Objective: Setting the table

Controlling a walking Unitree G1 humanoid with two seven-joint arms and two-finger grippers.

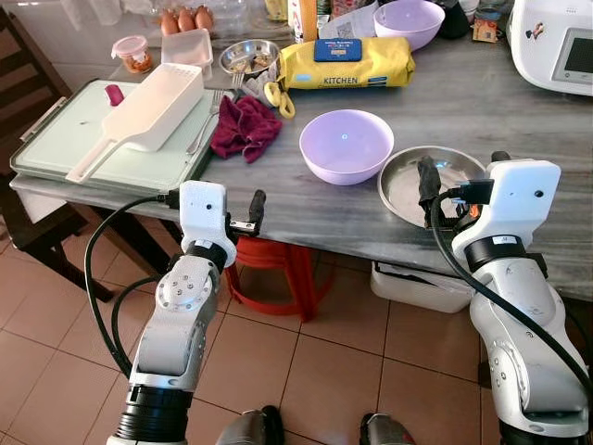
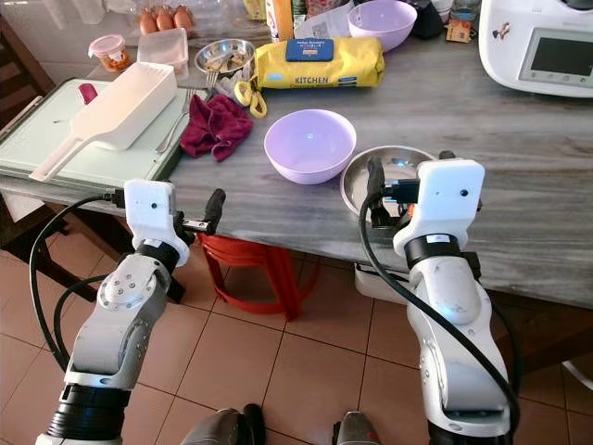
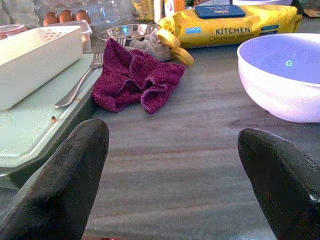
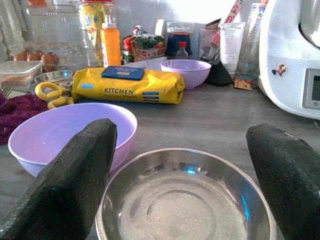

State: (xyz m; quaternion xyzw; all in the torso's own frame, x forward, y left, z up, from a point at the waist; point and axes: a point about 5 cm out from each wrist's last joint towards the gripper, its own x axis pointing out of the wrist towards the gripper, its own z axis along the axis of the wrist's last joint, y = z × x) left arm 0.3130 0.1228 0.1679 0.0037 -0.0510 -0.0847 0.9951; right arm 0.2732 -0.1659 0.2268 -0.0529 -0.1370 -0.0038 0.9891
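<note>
A lilac bowl [image 1: 346, 146] stands on the grey table [image 1: 306, 204], with a shallow steel dish [image 1: 408, 190] just to its right. My right gripper [image 4: 182, 180] hovers open over the near rim of that dish, a finger on each side and nothing held. At the table's front edge my left gripper [image 3: 172, 170] is open and empty, pointing toward a maroon cloth [image 3: 135, 77]. A fork [image 3: 82, 82] lies on the green tray [image 1: 56, 139] beside a white scoop-shaped container [image 1: 153, 107]. A second lilac bowl [image 1: 408, 23] sits at the back.
A yellow pack of kitchen wipes [image 1: 347, 63], yellow scissors [image 1: 278, 97], a small steel bowl [image 1: 248, 57] and eggs [image 1: 185, 19] crowd the back. A white appliance [image 1: 556, 42] stands far right. A red stool [image 1: 273, 269] is under the table.
</note>
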